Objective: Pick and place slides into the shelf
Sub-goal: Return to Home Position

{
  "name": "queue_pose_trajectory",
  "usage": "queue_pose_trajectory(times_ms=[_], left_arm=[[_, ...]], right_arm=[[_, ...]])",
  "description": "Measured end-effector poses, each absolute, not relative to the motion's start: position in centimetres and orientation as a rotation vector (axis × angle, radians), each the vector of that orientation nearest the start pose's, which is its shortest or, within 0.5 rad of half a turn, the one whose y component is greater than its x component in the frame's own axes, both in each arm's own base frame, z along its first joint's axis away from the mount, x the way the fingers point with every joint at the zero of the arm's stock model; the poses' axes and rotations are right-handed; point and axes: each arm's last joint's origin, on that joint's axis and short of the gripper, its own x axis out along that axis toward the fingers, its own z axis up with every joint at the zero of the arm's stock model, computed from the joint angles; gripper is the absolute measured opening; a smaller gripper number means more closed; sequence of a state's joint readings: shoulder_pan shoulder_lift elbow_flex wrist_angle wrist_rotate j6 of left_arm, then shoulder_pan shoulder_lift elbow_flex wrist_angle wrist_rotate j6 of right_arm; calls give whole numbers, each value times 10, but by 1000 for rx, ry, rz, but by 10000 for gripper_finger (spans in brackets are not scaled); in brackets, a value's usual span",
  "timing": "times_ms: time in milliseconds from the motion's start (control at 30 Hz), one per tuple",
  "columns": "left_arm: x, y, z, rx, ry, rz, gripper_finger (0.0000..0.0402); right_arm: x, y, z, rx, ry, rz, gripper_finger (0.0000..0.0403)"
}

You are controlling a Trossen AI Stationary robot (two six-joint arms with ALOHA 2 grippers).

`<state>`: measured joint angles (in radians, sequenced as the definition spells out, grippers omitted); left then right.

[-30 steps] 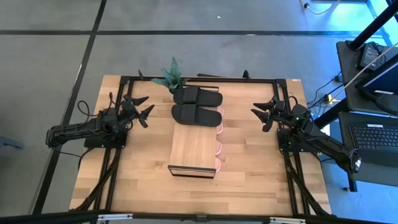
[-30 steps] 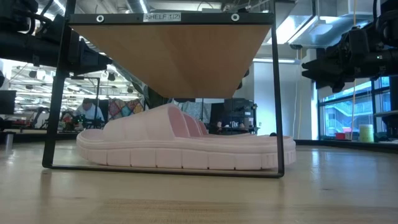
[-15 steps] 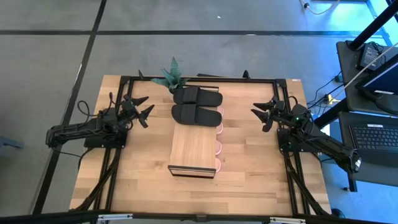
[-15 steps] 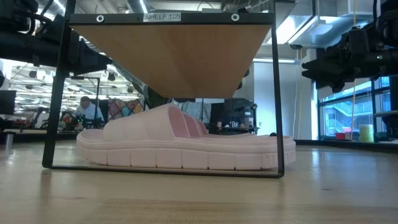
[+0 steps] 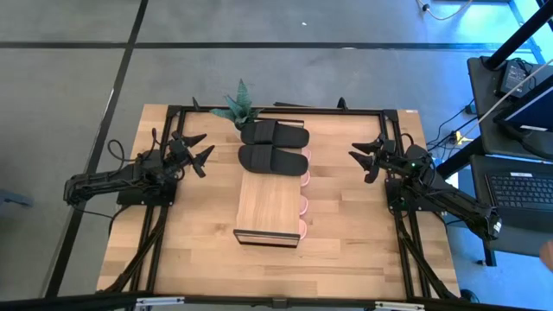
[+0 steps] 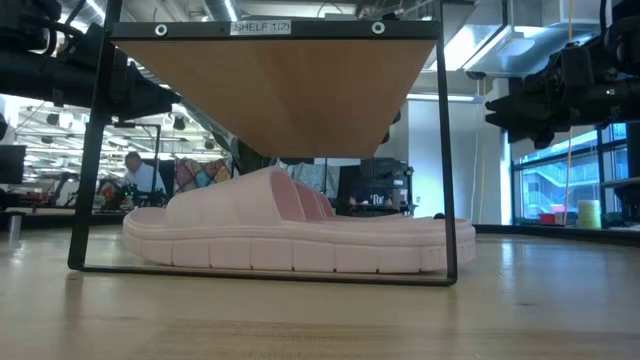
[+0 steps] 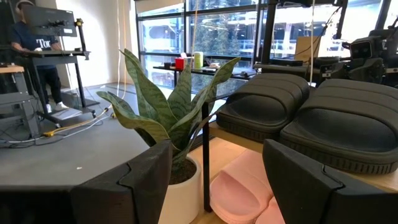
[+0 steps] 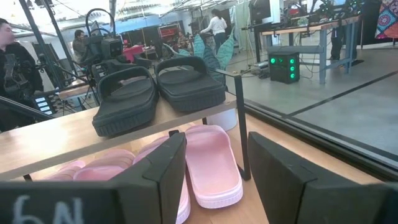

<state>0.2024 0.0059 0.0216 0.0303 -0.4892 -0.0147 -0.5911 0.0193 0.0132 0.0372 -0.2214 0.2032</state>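
Nothing moved | left gripper (image 5: 206,145), right gripper (image 5: 353,151): splayed, flanking shelf (image 5: 270,203)

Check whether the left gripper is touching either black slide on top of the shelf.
Apart. The high view shows bare tabletop between the open left gripper and the black slides on the shelf.

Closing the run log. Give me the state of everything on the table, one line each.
Shelf: upright, top partly bare.
Plant: upright.
Black slides: straps up, side by side on the shelf top.
Pink slides: under the shelf, ends poking out one side.
Left gripper: open, empty, clear of the shelf.
Right gripper: open, empty, clear of the shelf.
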Motion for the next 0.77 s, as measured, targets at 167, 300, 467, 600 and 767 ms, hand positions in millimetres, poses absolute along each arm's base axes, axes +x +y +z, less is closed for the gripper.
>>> queue_pose_trajectory(times_ms=[167, 300, 467, 600, 767], left_arm=[[89, 32, 173, -21, -51, 691, 242], [89, 32, 173, -21, -51, 691, 242], [89, 32, 173, -21, -51, 692, 242], [89, 32, 173, -21, -52, 691, 242], [89, 32, 173, -21, -51, 691, 242]], right_arm=[[84, -49, 170, 188, -66, -365, 173], [84, -49, 170, 189, -66, -365, 173], [84, -49, 170, 189, -66, -365, 173], [84, -49, 170, 189, -66, -365, 173], [84, -49, 170, 188, -66, -365, 173]])
